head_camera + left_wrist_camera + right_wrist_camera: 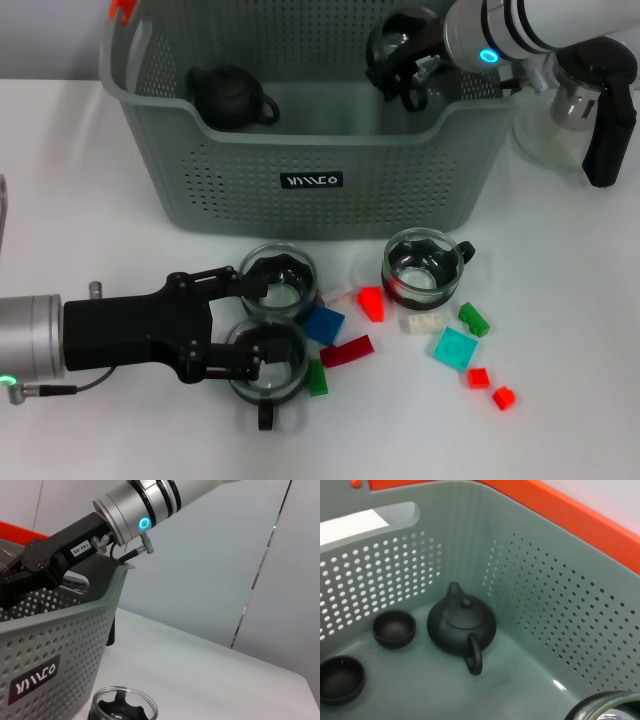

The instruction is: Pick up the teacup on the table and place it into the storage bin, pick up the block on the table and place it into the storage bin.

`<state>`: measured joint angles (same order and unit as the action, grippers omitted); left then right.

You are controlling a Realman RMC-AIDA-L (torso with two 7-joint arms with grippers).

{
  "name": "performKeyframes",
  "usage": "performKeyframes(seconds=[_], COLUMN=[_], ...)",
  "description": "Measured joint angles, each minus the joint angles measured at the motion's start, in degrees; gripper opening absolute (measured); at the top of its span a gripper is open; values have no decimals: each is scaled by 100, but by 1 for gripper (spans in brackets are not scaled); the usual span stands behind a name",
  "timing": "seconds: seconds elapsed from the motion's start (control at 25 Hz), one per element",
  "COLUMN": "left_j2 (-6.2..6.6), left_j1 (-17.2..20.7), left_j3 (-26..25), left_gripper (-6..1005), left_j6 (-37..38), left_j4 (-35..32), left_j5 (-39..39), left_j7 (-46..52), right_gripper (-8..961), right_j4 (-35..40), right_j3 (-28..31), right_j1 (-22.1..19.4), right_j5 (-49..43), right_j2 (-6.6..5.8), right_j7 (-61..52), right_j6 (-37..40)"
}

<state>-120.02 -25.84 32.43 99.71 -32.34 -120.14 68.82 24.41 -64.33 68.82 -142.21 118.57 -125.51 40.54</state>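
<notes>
The big grey-green storage bin sits at the back of the white table. The right gripper hangs over the bin's right side and grips a glass teacup above the inside of the bin. The left gripper hovers above the table in front of the bin, its fingers spread apart over two more glass cups — one fingertip over each cup. A fourth glass cup stands a bit to the right, near the bin's front wall. Little blocks lie scattered by the cups: a blue block, a dark red block, a teal block and some small red and green ones. The right wrist view looks down inside the bin and shows a black teapot on the floor of the bin and two small black bowls beside it. The head view shows only the teapot, by the left wall. The left wrist view shows the bin's front wall with its black label, the right arm reaching over the rim, and one glass cup on the table below.
</notes>
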Motion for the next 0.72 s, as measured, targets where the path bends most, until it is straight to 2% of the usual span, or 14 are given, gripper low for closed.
performKeyframes(seconds=[0.4,0.72], left_j2=[-4,-4], left_j1=[0,1], left_j3=[0,-18], left_gripper=[875,875], left_j6=[-11,-6], left_j4=[0,0], left_j5=[0,2], left_j7=[0,0], right_gripper=[108,415], right_j4=[63,171], right_j3=[-1,0], right_j1=[-9,-36], right_j5=[0,1], right_j2=[0,-1], right_j7=[0,-63], right_j6=[44,55])
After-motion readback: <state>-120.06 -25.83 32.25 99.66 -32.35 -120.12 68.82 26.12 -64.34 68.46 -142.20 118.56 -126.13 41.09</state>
